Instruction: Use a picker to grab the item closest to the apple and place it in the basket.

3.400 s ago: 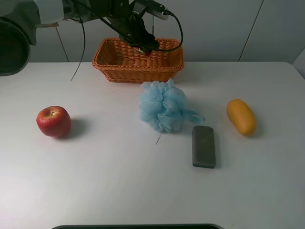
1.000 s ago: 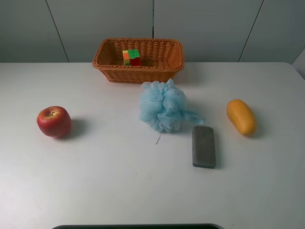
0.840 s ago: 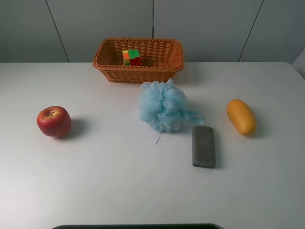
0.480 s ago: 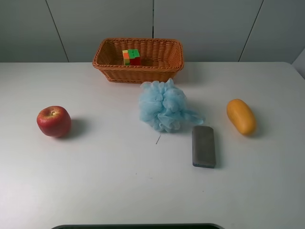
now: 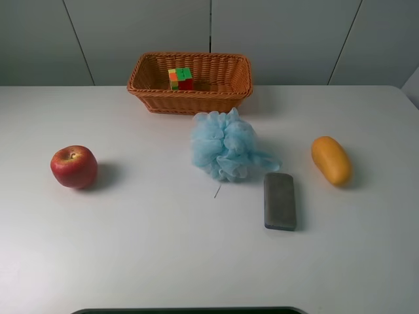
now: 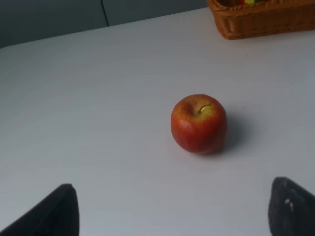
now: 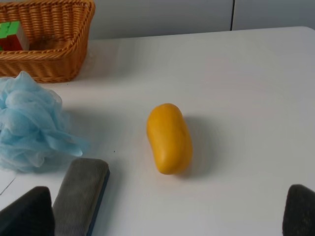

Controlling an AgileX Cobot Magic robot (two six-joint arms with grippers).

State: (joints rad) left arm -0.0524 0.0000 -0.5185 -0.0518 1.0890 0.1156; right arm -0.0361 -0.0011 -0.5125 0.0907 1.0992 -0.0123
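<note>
A red apple (image 5: pixel 74 167) sits on the white table at the left; it also shows in the left wrist view (image 6: pixel 199 123). A wicker basket (image 5: pixel 190 102) stands at the back centre with a colourful cube (image 5: pixel 180 78) inside. A light blue bath pouf (image 5: pixel 224 145) lies in front of the basket. No arm shows in the exterior view. My left gripper (image 6: pixel 171 212) is open and empty, hanging back from the apple. My right gripper (image 7: pixel 162 212) is open and empty, hanging back from the yellow fruit.
A grey block (image 5: pixel 280 200) lies right of the pouf and a yellow-orange fruit (image 5: pixel 331 159) further right; both show in the right wrist view, block (image 7: pixel 81 194) and fruit (image 7: pixel 169 137). The basket's corner (image 6: pixel 266 24) shows beyond the apple.
3.4 s ago the left arm reached over the basket. Now it is out of the exterior view and the cube lies in the basket. Nothing has moved in the last second.
</note>
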